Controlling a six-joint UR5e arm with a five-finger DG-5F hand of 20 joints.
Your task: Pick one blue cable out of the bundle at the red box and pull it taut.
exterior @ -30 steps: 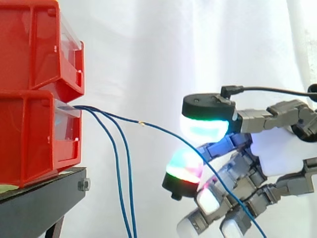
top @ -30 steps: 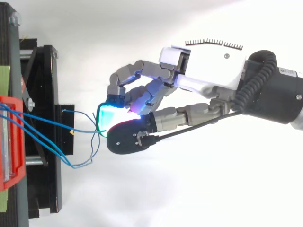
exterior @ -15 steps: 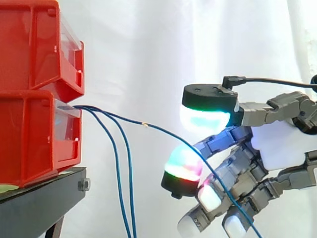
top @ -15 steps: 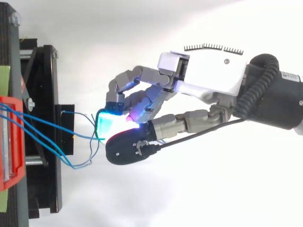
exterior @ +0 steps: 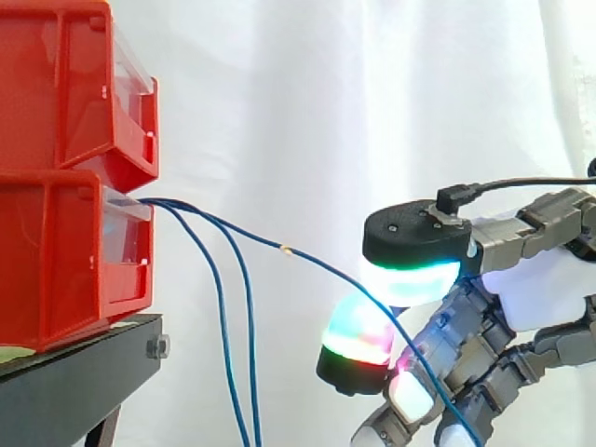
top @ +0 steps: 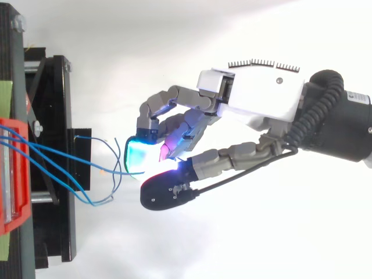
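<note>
the hand (exterior: 535, 289) is coming in from the right in the side view, low and well clear of the black stand (exterior: 65, 391). its fingers are curling inward, and two glowing pads are closing on one blue cable (exterior: 326, 271): an upper pad (exterior: 410, 279) glowing cyan and green is pressing down towards a lower pad (exterior: 358, 333) glowing green, magenta and red, with the cable running between them. in the top view the hand (top: 256, 104) is pinching at the same spot, just off the stand's right edge.

the held cable is leaving the front of the lower red bin (exterior: 65, 261), which is sitting at the stand's right end under an upper red bin (exterior: 56, 84). from there it is sloping down and to the right in a slight curve rather than a straight line, and below the pads it is carrying on towards the bottom right corner. a small yellowish mark (exterior: 286, 250) is showing on it about midway between bin and hand.

two other blue cables (exterior: 223, 331) are coming out of the same bin front and hanging down past the stand's right edge. a white curtain (exterior: 307, 112) is hanging behind everything.
</note>
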